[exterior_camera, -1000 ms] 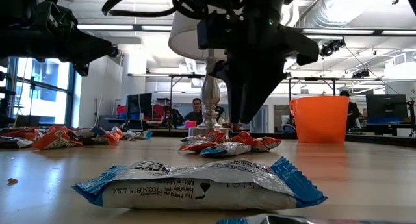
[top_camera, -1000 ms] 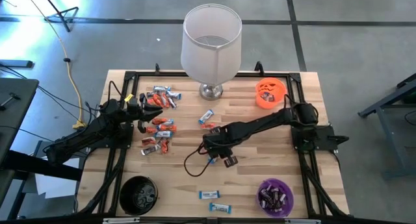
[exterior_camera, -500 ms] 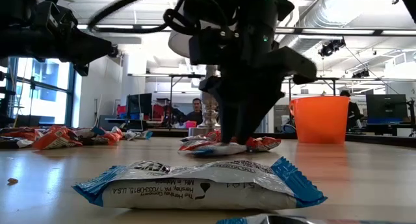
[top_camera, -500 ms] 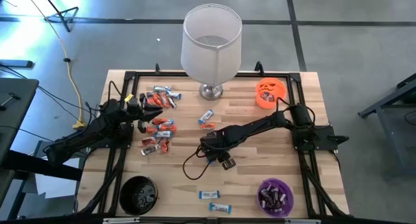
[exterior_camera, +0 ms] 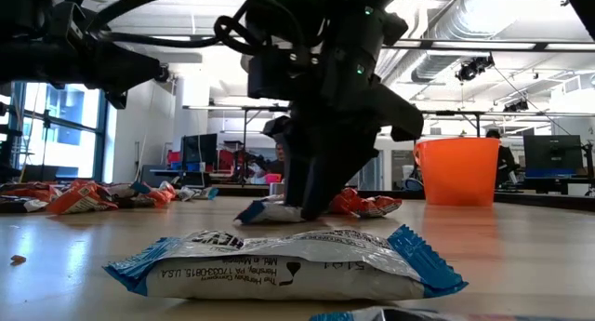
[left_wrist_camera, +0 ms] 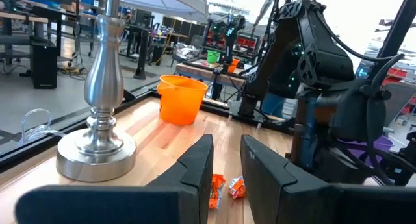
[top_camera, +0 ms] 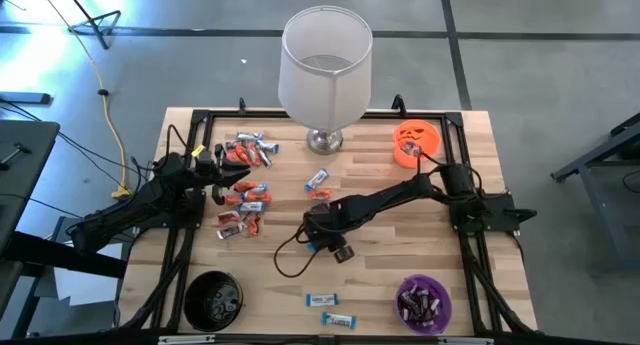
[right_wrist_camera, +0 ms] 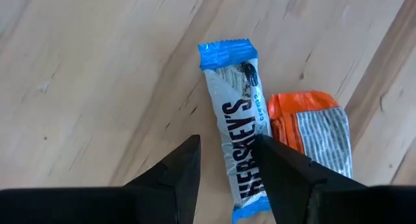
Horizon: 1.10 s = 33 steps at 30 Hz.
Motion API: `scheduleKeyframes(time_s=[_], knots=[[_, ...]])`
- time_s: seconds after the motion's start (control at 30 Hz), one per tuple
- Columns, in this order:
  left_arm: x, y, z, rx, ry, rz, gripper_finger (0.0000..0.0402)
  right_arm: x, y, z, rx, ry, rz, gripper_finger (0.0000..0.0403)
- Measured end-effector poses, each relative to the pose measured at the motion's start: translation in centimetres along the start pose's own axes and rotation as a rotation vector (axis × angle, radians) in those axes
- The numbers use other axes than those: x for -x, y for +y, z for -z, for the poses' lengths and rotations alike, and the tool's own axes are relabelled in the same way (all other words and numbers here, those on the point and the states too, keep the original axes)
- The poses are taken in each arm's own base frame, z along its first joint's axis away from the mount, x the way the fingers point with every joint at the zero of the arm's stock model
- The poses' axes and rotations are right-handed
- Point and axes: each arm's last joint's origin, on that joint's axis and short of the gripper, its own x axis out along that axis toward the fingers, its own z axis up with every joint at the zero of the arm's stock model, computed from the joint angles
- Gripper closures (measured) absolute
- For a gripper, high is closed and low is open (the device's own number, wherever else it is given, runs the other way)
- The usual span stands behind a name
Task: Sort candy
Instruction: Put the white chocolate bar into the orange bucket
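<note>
two arms share the table (top_camera: 480,135), and only the right gripper (right_wrist_camera: 227,169) is low at the middle of it, over a silvery blue-white candy bar (right_wrist_camera: 238,130) with an orange-wrapped one (right_wrist_camera: 312,130) touching its far side. its fingers stand apart, one on bare wood, the other lying over the bar's edge, so nothing is clamped yet. to pick cleanly, i judge it should shift sideways until the bar sits between both fingers, then close across the narrow width, leaving the orange neighbour behind. the left gripper (left_wrist_camera: 224,172) waits near the left edge above the main scatter of candy (top_camera: 243,197), fingers slightly apart and empty. the bar is flat, crinkled, blue at its sealed ends with dark lettering; two more like it (top_camera: 328,310) lie near the front edge.
</note>
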Motion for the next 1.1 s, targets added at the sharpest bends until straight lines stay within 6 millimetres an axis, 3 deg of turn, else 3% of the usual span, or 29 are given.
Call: scheduleKeyframes(time_s=[0.27, 0.73, 1.1], knots=[[0.0, 0.0, 0.0, 0.000, 0.000, 0.000, 0.0337, -0.3, -0.2, -0.1, -0.020, -0.007, 0.030, 0.0275], [0.0, 0.0, 0.0, 0.000, 0.000, 0.000, 0.0337, -1.2, 0.2, -0.3, -0.091, -0.011, 0.045, 0.0380], [0.0, 0.0, 0.0, 0.000, 0.000, 0.000, 0.0337, 0.8, 1.1, -0.6, -0.152, -0.022, 0.024, 0.0401]])
